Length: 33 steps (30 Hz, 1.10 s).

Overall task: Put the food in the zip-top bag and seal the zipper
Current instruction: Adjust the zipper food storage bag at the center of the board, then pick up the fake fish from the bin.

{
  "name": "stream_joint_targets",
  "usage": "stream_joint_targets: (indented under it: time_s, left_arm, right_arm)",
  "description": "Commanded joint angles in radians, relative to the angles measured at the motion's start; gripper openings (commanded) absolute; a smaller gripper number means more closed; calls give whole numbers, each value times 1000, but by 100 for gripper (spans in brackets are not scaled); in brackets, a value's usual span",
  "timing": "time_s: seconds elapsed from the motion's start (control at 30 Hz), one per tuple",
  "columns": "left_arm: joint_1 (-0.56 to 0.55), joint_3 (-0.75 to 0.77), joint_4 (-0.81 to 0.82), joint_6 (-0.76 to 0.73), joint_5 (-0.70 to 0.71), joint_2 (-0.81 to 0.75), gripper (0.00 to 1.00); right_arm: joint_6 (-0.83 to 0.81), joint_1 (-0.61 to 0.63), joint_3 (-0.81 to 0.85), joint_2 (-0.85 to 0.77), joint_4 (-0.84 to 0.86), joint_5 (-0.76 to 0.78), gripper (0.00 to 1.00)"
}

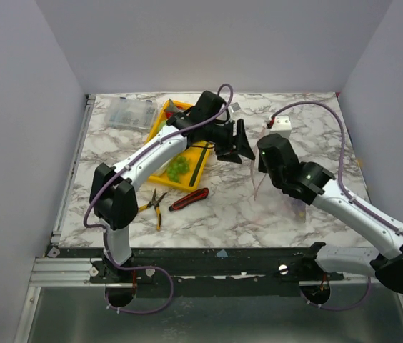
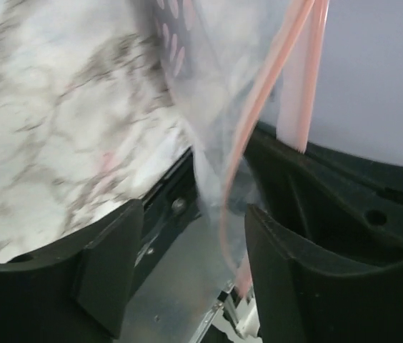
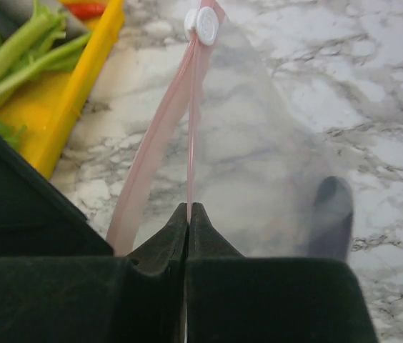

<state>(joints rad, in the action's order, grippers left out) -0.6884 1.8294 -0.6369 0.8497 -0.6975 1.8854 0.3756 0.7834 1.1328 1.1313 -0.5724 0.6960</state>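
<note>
My right gripper (image 3: pixel 188 211) is shut on the pale pink zipper (image 3: pixel 191 128) of the clear zip-top bag (image 3: pixel 259 143), which hangs below it over the marble. The white slider (image 3: pixel 203 25) sits at the strip's far end. A dark purple print shows on the bag wall. My left gripper (image 2: pixel 191 264) is open, and the bag's pink edge (image 2: pixel 234 207) hangs between its fingers (image 2: pixel 108 264), close to the right one. From above, both grippers (image 1: pixel 243 146) (image 1: pixel 262 158) meet at the table's middle. Green grapes (image 1: pixel 178 168) and a leek (image 3: pixel 23 50) lie in the yellow tray (image 1: pixel 160 127).
Yellow-handled pliers (image 1: pixel 155 204) and a red-black utility knife (image 1: pixel 189 199) lie in front of the tray. A clear hard box (image 1: pixel 126 112) stands at the back left.
</note>
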Motion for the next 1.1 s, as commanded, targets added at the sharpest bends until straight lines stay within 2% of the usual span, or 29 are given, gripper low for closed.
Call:
stream_joint_targets:
  time_s: [0.0,0.2,0.33,0.4,0.53,0.6,0.8,0.93,1.07]
  left_arm:
    - [75,-177,-44,-140,101,-193,63]
    - [188,-316,-101,-207,209,-374,66]
    - [250,-361,-137,-278,394,-467,67]
    - [334,-306,-204,-308,530,-416,67]
    - [383,-251,-157,-282,593,-308,67]
    - [403,-265,-60,-239,588,-277,67]
    - [446,-412,433,-163,670,-221,67]
    - [474,-449,701,-102,657,-143,66]
    - [475,-505,946,-57,713,-80,66]
  right_arm:
    - [0,-1,-43,-12,118,-128,0]
    - [35,0,-60,10,159,-207,0]
    - [41,-1,-66,23,166,-224,0]
    - [40,0,-69,15,169,-235,0]
    - [38,-1,-85,-6,182,-238,1]
    - [33,-1,-95,-15,185,-237,0]
    - [27,0,-105,-39,187,-247,0]
    - [12,-1,-93,-27,189,-271,1]
    - [6,-1,-75,-6,188,-289,1]
